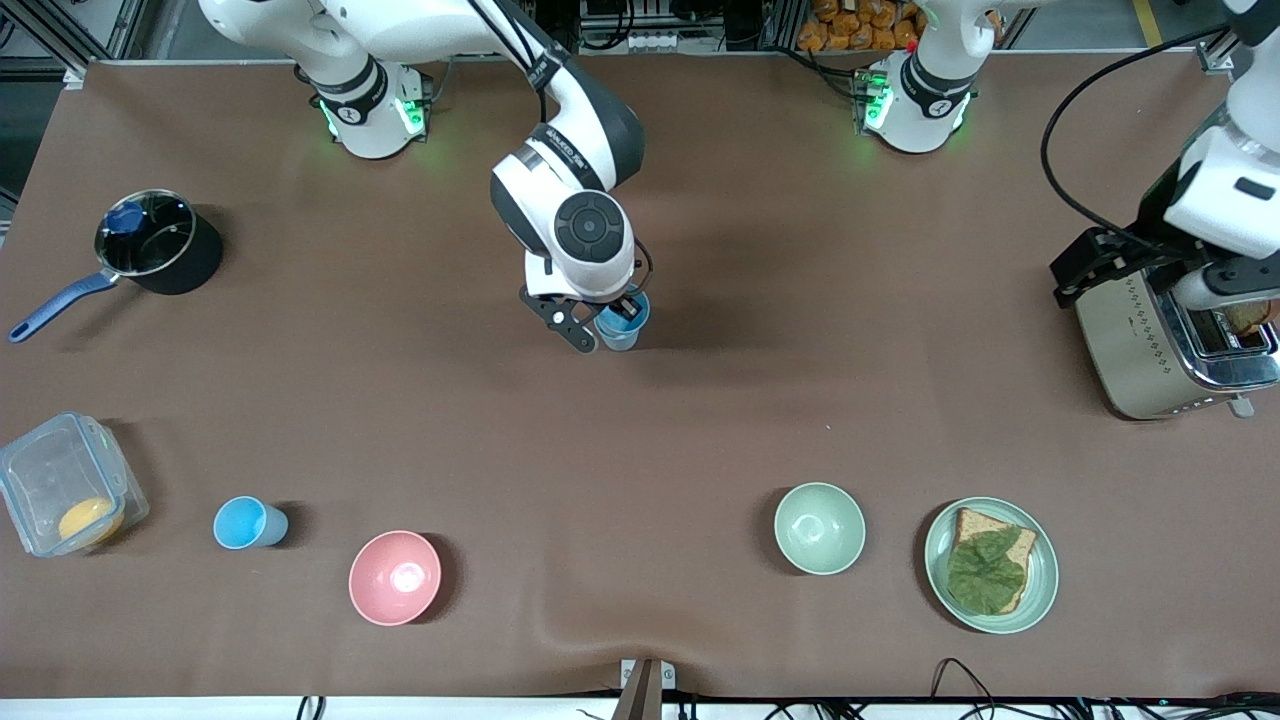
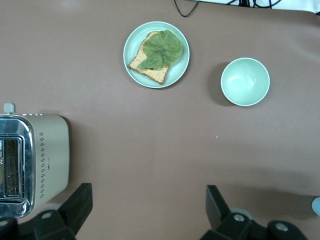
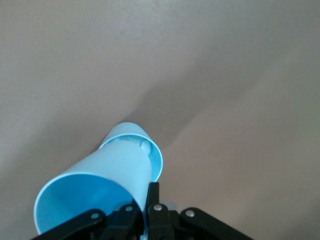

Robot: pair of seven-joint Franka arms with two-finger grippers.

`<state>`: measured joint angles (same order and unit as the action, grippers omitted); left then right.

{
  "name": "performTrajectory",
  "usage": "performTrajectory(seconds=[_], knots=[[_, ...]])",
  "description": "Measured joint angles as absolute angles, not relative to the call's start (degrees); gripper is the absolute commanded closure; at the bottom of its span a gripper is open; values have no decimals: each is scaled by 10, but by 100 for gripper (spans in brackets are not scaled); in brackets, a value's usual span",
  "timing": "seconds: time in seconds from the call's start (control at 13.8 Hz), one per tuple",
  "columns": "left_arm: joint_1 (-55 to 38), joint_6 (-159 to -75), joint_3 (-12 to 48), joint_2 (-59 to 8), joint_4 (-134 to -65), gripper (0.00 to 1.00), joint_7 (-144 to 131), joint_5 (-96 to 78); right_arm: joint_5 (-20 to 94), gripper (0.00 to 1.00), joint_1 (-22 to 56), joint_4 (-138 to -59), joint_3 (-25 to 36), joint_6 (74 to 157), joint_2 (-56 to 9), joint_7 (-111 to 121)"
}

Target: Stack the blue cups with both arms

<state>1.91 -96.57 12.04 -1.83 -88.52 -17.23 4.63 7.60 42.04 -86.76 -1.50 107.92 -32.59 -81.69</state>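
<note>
My right gripper [image 1: 615, 315] is over the middle of the table, shut on the rim of a light-blue cup [image 1: 624, 322], one finger inside and one outside. In the right wrist view that held cup [image 3: 107, 177] tapers down into the rim of a second blue cup [image 3: 158, 162] standing on the brown table. My right gripper [image 3: 142, 200] pinches the held cup's wall. Another blue cup [image 1: 250, 523] stands near the front camera toward the right arm's end. My left gripper [image 2: 149, 205] hangs open and empty over bare table beside the toaster [image 2: 30, 160], and the left arm [image 1: 1220, 200] moves slowly there.
A pink bowl [image 1: 394, 577] stands beside the lone cup, with a clear box [image 1: 62, 497] holding an orange thing. A pale green bowl [image 1: 819, 528] and a plate [image 1: 1038, 590] of bread with a leaf lie toward the left arm's end. A black saucepan [image 1: 160, 243] sits near the right arm's base. The toaster [image 1: 1150, 345] stands below the left arm.
</note>
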Motion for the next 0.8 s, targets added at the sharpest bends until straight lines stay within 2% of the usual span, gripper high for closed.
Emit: performTrajectory(seconds=[0.14,0.22,0.29,0.36,0.65,0.8], knots=[[18,-966,121,-20,-885,0,-172,46,76,100,425,-868,-15,1081,-330,-817],[18,-966,121,-20,-884,0,-172,45,76,82,427,-868,-15,1081,-331,-817],[18,-966,121,-20,-884,0,-172,44,76,38,429,-868,-15,1081,-332,-817],[18,-966,121,-21,-884,0,-172,44,76,0,429,-867,-15,1081,-332,-817],[16,-966,122,-23,-884,0,-172,34,75,0,425,-859,-5,1076,-329,-812],[14,-966,124,-25,-884,0,-172,33,73,0,406,-853,0,1032,-315,-749]])
